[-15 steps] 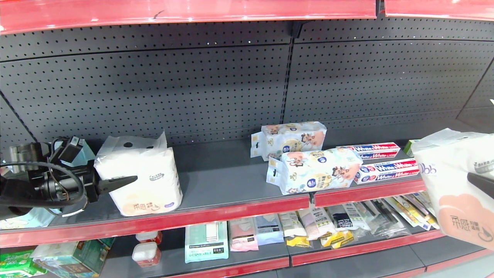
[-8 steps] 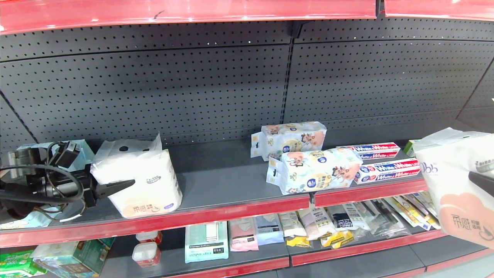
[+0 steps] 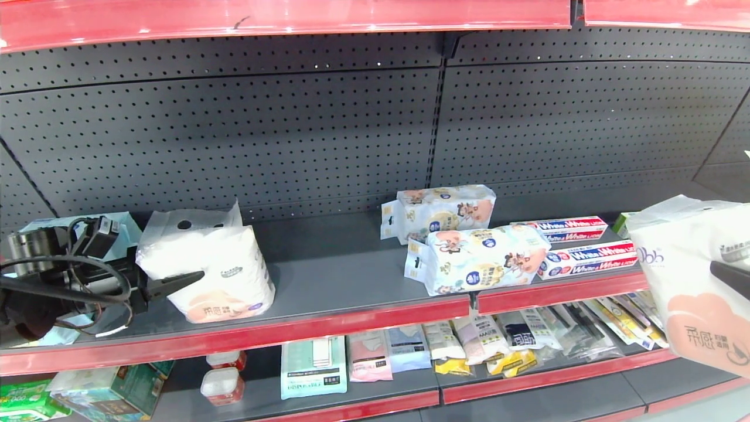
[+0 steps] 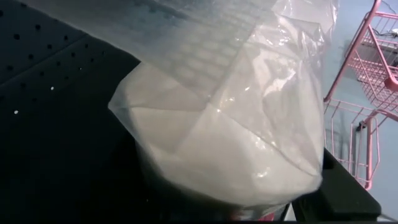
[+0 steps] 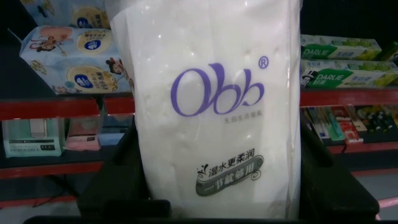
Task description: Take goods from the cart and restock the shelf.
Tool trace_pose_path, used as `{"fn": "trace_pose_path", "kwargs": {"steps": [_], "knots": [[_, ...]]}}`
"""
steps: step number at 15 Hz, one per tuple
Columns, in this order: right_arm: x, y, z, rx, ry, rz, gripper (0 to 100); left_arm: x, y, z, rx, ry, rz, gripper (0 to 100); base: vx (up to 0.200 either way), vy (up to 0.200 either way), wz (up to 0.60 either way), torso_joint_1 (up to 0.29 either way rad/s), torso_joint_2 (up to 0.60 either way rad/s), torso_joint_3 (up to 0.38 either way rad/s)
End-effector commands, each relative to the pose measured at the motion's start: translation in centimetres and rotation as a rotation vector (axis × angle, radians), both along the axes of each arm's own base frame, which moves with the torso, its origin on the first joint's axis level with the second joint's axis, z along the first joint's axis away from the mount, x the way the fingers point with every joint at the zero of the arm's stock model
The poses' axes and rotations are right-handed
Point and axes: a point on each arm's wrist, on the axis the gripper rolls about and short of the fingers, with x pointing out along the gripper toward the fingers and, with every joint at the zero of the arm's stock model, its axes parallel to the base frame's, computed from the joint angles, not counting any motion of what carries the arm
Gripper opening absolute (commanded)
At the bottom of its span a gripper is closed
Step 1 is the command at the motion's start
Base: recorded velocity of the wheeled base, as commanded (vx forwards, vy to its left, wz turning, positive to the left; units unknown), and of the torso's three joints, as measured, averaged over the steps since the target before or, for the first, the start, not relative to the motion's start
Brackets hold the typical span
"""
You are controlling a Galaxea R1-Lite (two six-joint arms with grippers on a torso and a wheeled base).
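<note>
In the head view, the left hand (image 3: 187, 268) sits at the left end of the middle shelf (image 3: 328, 275), closed on a white pack of paper rolls (image 3: 211, 269). One dark finger (image 3: 176, 280) lies across the pack's front, and the other is hidden behind it. The pack leans slightly, its lower end at the shelf board just ahead of the hand. Well apart from this hand, toward the robot's right, two printed wipes packs (image 3: 477, 258) lie on the same shelf, with toothpaste boxes (image 3: 586, 258) just beyond them. The right hand (image 3: 723, 275) is at the far right, clamped on a second white pack (image 3: 691, 275) that it holds in the air in front of the shelf's red edge.

In the left wrist view, the pack of paper rolls in its clear wrap sits right up against the hand. A pink cart (image 4: 373, 68) stands farther off.

In the right wrist view, the second white pack stands upright between the hand's two dark fingers (image 5: 121, 168), which press on its sides. Beyond the hand are the wipes packs to one side and green toothpaste boxes to the other.
</note>
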Motion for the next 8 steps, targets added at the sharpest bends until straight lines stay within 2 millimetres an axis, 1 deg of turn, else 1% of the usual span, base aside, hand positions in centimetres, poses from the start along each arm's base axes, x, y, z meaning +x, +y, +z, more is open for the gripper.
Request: {"fn": "trace_pose_path", "kwargs": {"steps": [1,4,6,8], "knots": [[0.1,0.0,0.1,0.0,-0.002,0.0,0,-0.5,-0.3,-0.3,-0.01,0.024,0.0,0,0.0,0.0,0.0,0.0,0.0,0.0],[0.1,0.0,0.0,0.001,0.001,0.0,0,-0.8,-0.4,-0.1,-0.025,0.047,0.001,0,0.0,0.0,0.0,0.0,0.0,0.0],[0.2,0.0,0.0,0.001,0.006,0.0,0,-0.8,-0.5,0.8,-0.047,0.066,0.007,0,0.0,0.0,0.0,0.0,0.0,0.0],[0.3,0.0,-0.1,0.001,0.013,0.0,0,-0.8,-0.5,0.9,-0.052,0.07,0.007,0,0.0,0.0,0.0,0.0,0.0,0.0]]}}
